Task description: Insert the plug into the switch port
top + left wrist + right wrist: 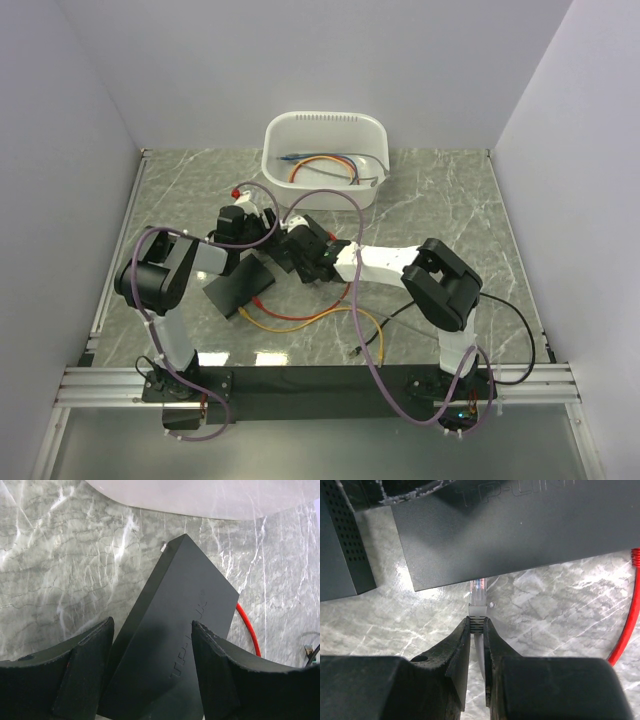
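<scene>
The black switch (pixel 170 630) is tilted up off the marble between the fingers of my left gripper (pixel 152 625), which is partly open. One left finger (pixel 410 492) presses on its lettered top face. My right gripper (pixel 477 622) is shut on the clear plug (pixel 478 597) by its ribbed grey boot. The plug's tip reaches just under the near edge of the switch (pixel 520 525). The port itself is hidden. In the top view the two grippers (pixel 252 230) (pixel 297 250) meet at the table's middle.
A second black box with a perforated side (pixel 340 540) lies left of the plug. A red cable (pixel 627 620) curves along the right. A white bin (pixel 325 122) holding cables stands at the back. An orange cable (pixel 300 318) loops near the front.
</scene>
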You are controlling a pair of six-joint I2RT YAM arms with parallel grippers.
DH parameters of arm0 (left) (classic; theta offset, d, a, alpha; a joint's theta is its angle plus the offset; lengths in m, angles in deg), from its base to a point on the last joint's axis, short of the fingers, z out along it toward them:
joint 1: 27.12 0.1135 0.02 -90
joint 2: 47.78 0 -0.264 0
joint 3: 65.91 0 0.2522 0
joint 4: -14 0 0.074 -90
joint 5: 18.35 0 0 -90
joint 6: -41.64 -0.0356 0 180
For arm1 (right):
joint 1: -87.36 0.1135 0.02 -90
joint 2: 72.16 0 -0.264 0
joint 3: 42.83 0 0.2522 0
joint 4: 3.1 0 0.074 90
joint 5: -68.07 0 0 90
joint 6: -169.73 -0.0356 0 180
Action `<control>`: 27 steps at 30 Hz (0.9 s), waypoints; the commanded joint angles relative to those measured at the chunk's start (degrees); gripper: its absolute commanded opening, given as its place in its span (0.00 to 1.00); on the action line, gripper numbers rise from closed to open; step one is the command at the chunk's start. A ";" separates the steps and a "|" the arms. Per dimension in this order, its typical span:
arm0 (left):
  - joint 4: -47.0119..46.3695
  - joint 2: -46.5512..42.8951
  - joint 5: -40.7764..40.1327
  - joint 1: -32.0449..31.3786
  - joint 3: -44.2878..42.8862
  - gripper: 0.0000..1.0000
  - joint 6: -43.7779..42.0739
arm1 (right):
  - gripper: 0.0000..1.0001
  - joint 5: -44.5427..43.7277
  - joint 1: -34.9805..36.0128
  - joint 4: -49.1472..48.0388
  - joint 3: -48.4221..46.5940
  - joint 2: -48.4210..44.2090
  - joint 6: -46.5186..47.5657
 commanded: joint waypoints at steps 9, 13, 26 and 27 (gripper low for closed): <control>2.24 2.22 1.65 -0.19 -0.45 0.69 -1.31 | 0.00 1.35 -1.90 -6.24 -0.47 -1.56 4.94; 2.25 2.13 1.65 -0.19 -0.45 0.69 -1.31 | 0.00 1.79 -2.08 -6.77 -0.12 -1.56 5.02; 1.72 2.57 2.27 -0.19 -0.01 0.69 -1.04 | 0.00 2.31 -2.25 -8.35 0.58 -1.91 5.37; 1.54 2.57 2.36 -0.19 0.25 0.68 -0.95 | 0.00 2.31 -2.34 -8.53 0.50 -1.74 5.29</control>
